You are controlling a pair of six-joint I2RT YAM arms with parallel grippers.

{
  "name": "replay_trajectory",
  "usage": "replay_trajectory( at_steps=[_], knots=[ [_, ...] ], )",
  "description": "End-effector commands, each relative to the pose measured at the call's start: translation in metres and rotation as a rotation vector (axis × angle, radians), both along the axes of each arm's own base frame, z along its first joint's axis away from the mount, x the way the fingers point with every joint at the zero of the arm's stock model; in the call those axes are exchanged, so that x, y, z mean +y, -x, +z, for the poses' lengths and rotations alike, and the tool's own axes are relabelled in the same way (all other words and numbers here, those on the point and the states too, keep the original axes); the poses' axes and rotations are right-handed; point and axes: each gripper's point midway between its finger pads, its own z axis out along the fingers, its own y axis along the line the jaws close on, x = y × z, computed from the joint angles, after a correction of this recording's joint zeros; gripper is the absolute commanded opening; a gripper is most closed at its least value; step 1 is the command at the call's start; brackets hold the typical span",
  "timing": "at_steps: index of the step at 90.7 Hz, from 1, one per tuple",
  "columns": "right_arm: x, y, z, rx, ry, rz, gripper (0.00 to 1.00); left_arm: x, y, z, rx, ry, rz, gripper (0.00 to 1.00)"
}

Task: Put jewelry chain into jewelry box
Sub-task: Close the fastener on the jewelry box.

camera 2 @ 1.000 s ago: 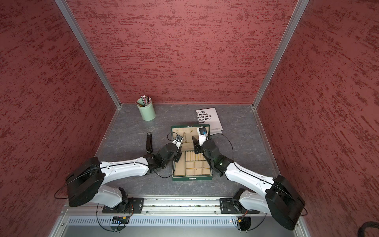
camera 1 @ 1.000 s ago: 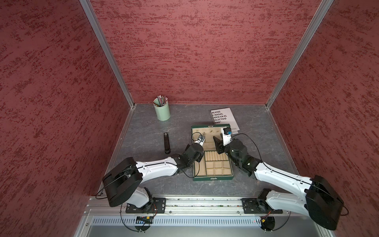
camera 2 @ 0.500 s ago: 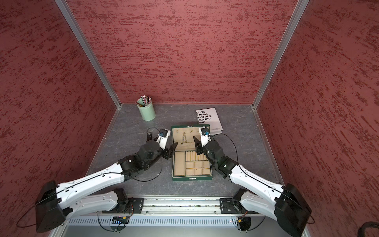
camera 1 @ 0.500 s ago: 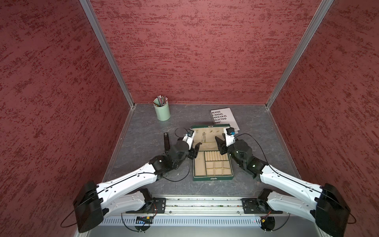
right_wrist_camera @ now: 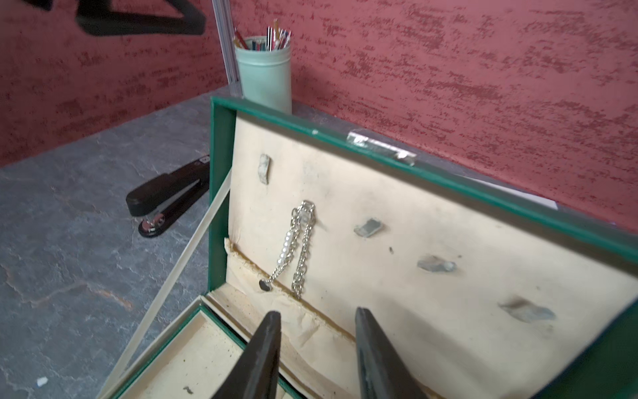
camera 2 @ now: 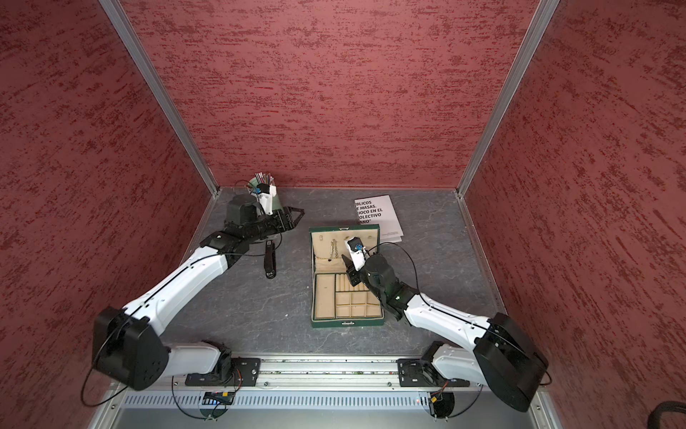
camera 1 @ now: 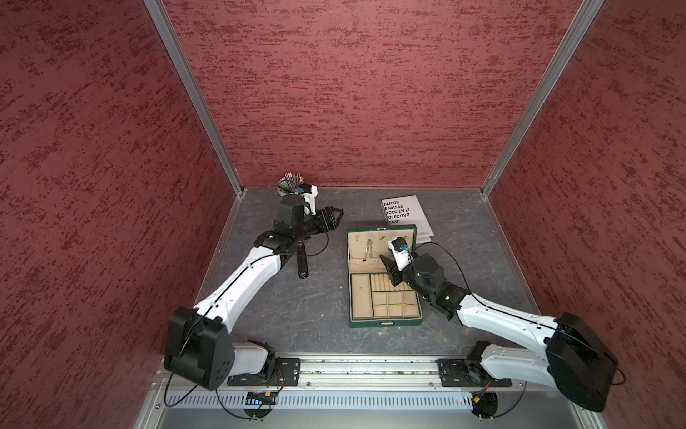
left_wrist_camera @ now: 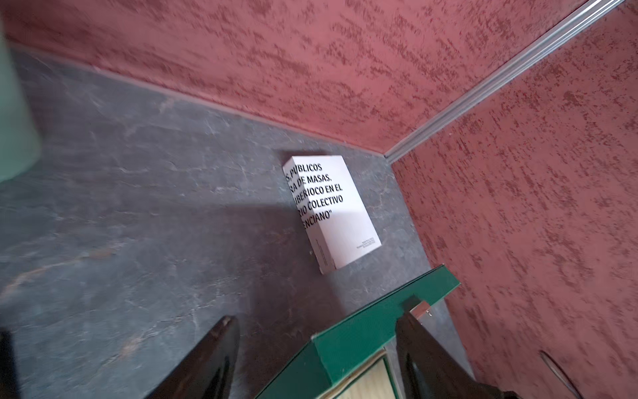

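Right wrist: jewelry chain (right_wrist_camera: 303,254) (tail perhaps unseen)

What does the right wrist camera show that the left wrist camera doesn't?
Only the right wrist view: the jewelry chain hanging inside the open lid, and a black stapler. Only the left wrist view: the white book with its lettered cover. Both: the green jewelry box, the grey table and the red walls.
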Motion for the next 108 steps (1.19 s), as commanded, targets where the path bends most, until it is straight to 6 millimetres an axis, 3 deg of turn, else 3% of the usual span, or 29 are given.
replay_trajectory(
  at_steps=[1, 13, 21, 36, 53, 72, 104, 108],
  knots=[
    [0.022, 0.0, 0.022, -0.094, 0.097, 0.123, 0.4, -0.021, -0.002, 0.013, 0.09, 0.125, -0.16, 0.71],
    [0.028, 0.009, 0.02, -0.124, 0.302, 0.261, 0.41, -0.026, -0.026, 0.011, 0.146, 0.169, -0.195, 0.68],
    [0.022, 0.005, 0.018, -0.165, 0.45, 0.28, 0.4, -0.034, -0.036, 0.007, 0.187, 0.194, -0.222, 0.65],
    [0.024, -0.008, 0.008, -0.244, 0.603, 0.318, 0.24, -0.05, -0.047, -0.005, 0.257, 0.232, -0.283, 0.56],
    [0.028, -0.022, -0.01, -0.278, 0.652, 0.318, 0.15, -0.057, -0.052, -0.017, 0.312, 0.241, -0.303, 0.53],
    [0.027, -0.039, -0.003, -0.343, 0.645, 0.257, 0.14, -0.061, -0.05, -0.028, 0.351, 0.222, -0.314, 0.52],
    [0.025, -0.049, 0.01, -0.392, 0.652, 0.224, 0.08, -0.069, -0.046, -0.035, 0.378, 0.207, -0.336, 0.5],
    [0.027, -0.052, 0.0, -0.378, 0.67, 0.231, 0.07, -0.07, -0.045, -0.035, 0.379, 0.205, -0.338, 0.5]
  ],
)
